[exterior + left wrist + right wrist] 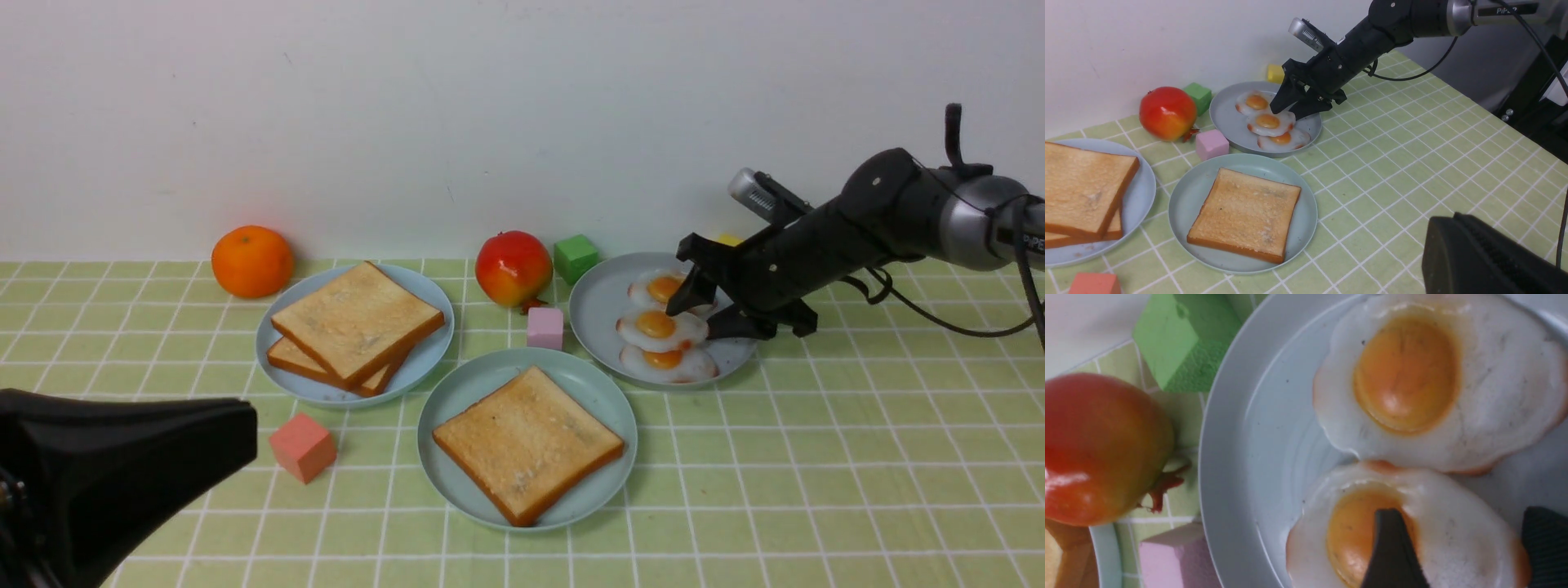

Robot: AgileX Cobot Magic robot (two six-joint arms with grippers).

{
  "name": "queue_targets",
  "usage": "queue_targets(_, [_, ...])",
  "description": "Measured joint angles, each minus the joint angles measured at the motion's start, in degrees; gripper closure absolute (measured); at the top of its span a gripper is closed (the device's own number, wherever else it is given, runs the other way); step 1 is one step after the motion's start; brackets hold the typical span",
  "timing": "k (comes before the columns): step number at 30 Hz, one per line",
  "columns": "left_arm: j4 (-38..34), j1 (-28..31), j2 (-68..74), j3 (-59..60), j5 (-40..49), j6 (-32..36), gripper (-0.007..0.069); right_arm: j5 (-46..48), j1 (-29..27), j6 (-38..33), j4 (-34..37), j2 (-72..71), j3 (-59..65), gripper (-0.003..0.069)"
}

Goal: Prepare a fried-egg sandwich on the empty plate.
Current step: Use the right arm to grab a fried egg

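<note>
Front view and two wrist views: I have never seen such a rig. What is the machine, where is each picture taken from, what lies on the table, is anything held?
It is a robot with two arms, each ending in a two-fingered gripper. The front view looks forward from between the arms; each wrist view comes from a camera on that arm's wrist. On the table, the mint-green plate holds one toast slice, the pale blue plate two stacked slices, the grey plate three fried eggs. Around them lie an orange, a red fruit and coloured blocks. The right gripper is open, its fingers at the middle egg; it grips nothing. The left gripper, the black shape low in the left wrist view, is shut and empty.
</note>
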Motion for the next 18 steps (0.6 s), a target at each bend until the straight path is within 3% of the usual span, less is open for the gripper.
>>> queue_targets(7, [-0.5, 0.0, 0.0, 0.0, 0.0, 0.0, 0.0638, 0.0, -0.1, 0.0, 0.3, 0.1, 0.0, 0.0277])
queue_targets(15, [-0.6, 0.0, 0.0, 0.0, 0.0, 0.0, 0.0638, 0.7, -0.3, 0.0, -0.4, -0.7, 0.0, 0.0526])
queue_targets(16, [-0.6, 0.0, 0.0, 0.0, 0.0, 0.0, 0.0637, 1.2, -0.5, 0.1, 0.2, -1.4, 0.0, 0.0593])
queue_targets(18, [-0.5, 0.0, 0.0, 0.0, 0.0, 0.0, 0.0637, 1.8, -0.6, 0.1, 0.3, -2.1, 0.0, 0.0598])
